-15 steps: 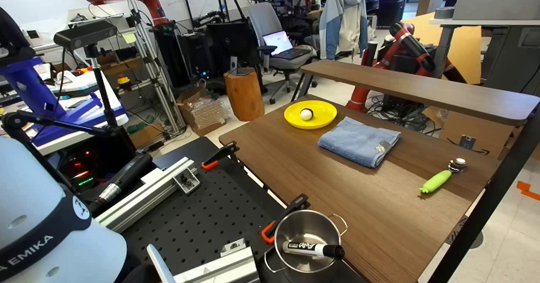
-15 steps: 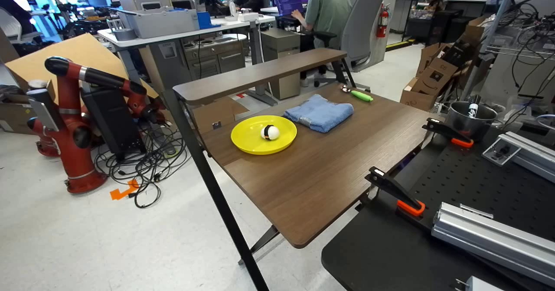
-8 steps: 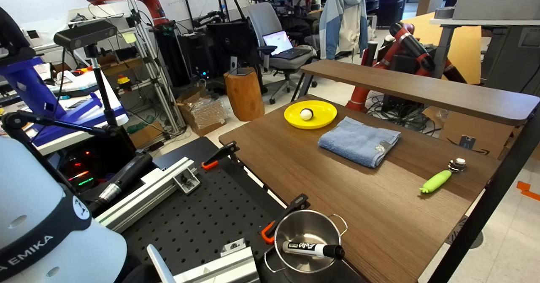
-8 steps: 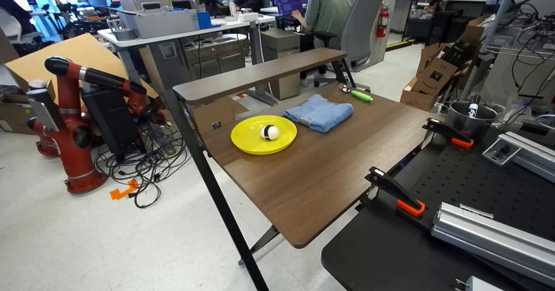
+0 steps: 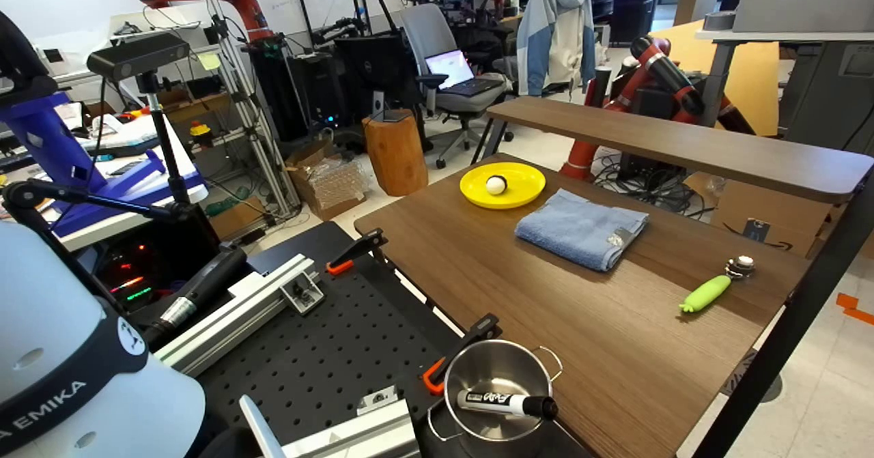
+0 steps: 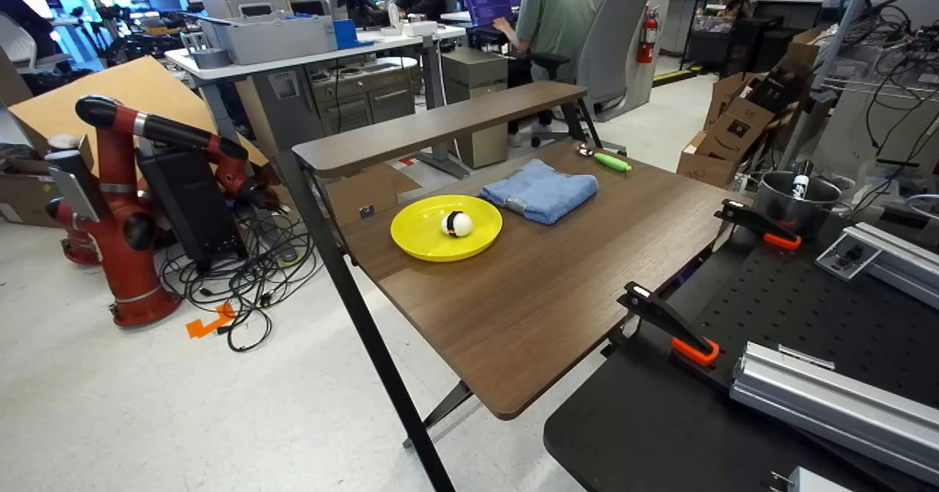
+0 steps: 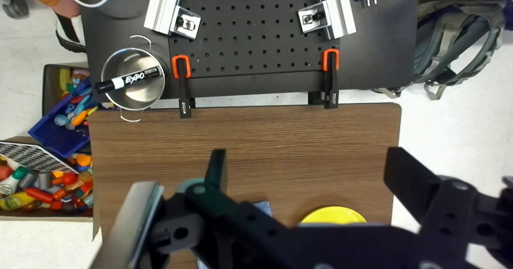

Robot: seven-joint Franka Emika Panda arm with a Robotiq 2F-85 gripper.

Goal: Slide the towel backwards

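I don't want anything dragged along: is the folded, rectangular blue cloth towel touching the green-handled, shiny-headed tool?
Apart: both exterior views plainly show brown wood-grain tabletop between the blue towel and the green-handled tool.

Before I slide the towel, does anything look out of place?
Yes: an Expo marker leans inside the metal pot, its black cap jutting past the rim, an odd thing to find in cookware. The towel lies folded.

A rough, matt cloth towel (image 5: 580, 229) lies on a wood-grained table (image 5: 464, 253), a smooth plastic-looking dish (image 6: 418, 232) just beside the towel, a shiny metal pot (image 5: 505, 362) well apart from it.
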